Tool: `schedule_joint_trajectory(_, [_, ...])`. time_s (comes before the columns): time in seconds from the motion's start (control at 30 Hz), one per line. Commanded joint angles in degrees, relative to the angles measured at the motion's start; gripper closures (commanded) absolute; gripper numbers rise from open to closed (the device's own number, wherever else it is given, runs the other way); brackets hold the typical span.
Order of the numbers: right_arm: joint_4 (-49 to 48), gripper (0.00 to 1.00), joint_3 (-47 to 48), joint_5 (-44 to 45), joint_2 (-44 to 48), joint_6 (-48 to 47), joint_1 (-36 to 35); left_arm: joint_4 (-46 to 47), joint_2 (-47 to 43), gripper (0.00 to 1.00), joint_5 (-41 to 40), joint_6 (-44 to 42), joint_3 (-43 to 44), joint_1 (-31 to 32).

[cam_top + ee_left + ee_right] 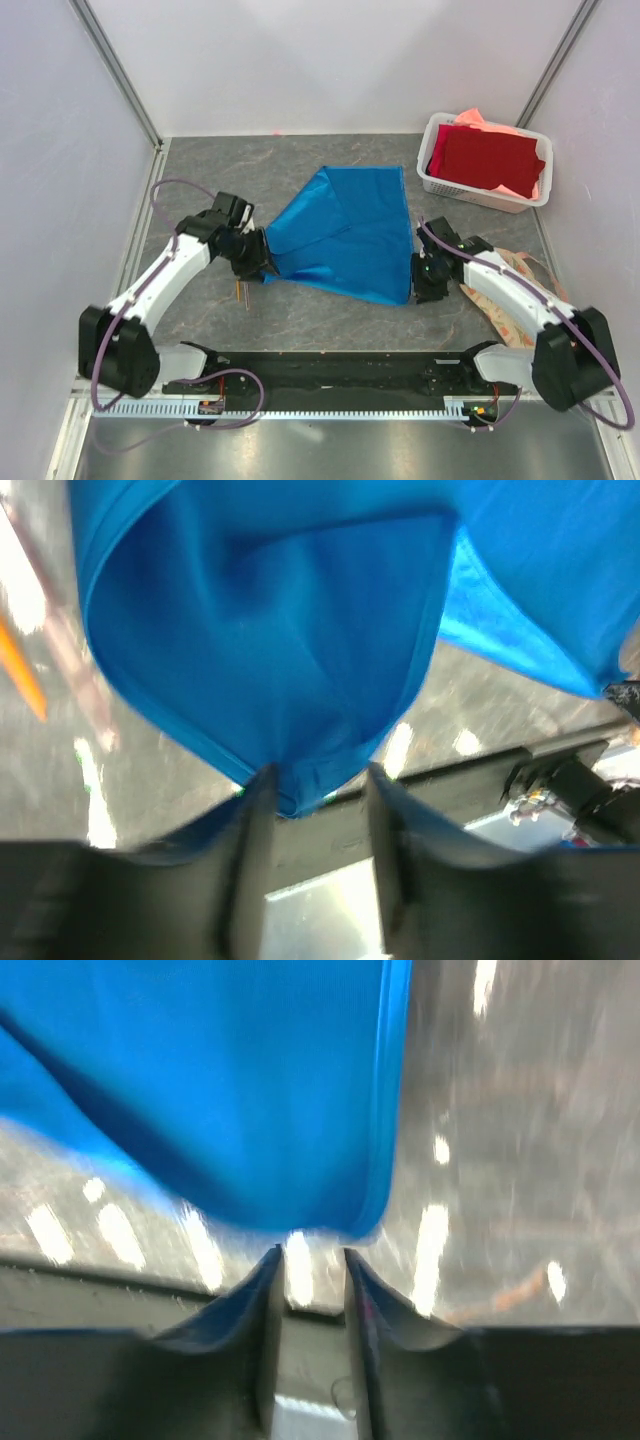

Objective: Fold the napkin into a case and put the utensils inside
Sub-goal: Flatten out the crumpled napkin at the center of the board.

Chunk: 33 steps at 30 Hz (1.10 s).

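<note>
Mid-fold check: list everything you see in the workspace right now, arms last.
Grey marbled table: one, under everything.
Bright blue thin cloth napkin: one, table centre, partly folded.
Thin orange-brown stick utensils: a few, count unclear, by the napkin's left corner.
White plastic basket: one, far right corner.
Dark red cloth: one, inside the basket.
Salmon-pink cloth: one, in the basket beneath the red one.
Round floral-patterned mat: one, right edge, partly hidden.
Left gripper: one, black, open at the napkin's left corner.
Right gripper: one, black, open at the napkin's near right corner.
</note>
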<state>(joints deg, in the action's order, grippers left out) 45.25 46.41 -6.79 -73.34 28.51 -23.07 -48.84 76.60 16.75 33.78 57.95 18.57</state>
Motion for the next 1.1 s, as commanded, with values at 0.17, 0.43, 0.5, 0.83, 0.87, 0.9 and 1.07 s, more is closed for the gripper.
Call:
schedule_joint_trajectory(0.17, [8.2, 0.29, 4.5, 3.0, 6.0, 0.3, 0.4, -11.7, -9.8, 0.27, -4.3, 3.7, 3.2, -0.5])
schedule_joint_trajectory(0.43, [-0.8, 0.27, 15.9, 4.0, -11.4, 0.0, 0.7, -2.4, 2.3, 0.51, 0.7, 2.7, 9.3, -0.6])
schedule_joint_trajectory(0.5, [-3.1, 0.31, 18.3, 2.8, -17.1, 0.1, 0.7, 1.5, 10.0, 0.53, 4.3, 2.9, 11.6, 0.6])
schedule_joint_trajectory(0.83, [-7.4, 0.37, 28.9, 8.7, -34.8, -2.9, 1.4, 3.9, 39.2, 0.59, 1.2, 2.0, 29.5, 6.5])
schedule_joint_trajectory(0.87, [-7.9, 0.37, 28.9, 9.2, -35.3, -3.0, 1.7, 4.0, 40.8, 0.59, 1.4, 2.1, 31.4, 6.2])
schedule_joint_trajectory(0.9, [-8.9, 0.37, 29.0, 9.7, -35.6, -3.1, 1.8, 4.0, 42.0, 0.59, 1.7, 2.2, 32.5, 6.2])
schedule_joint_trajectory(1.07, [-10.7, 0.38, 32.7, 10.4, -40.7, -3.7, 4.1, 3.4, 50.5, 0.59, 5.7, 3.0, 40.4, 6.0])
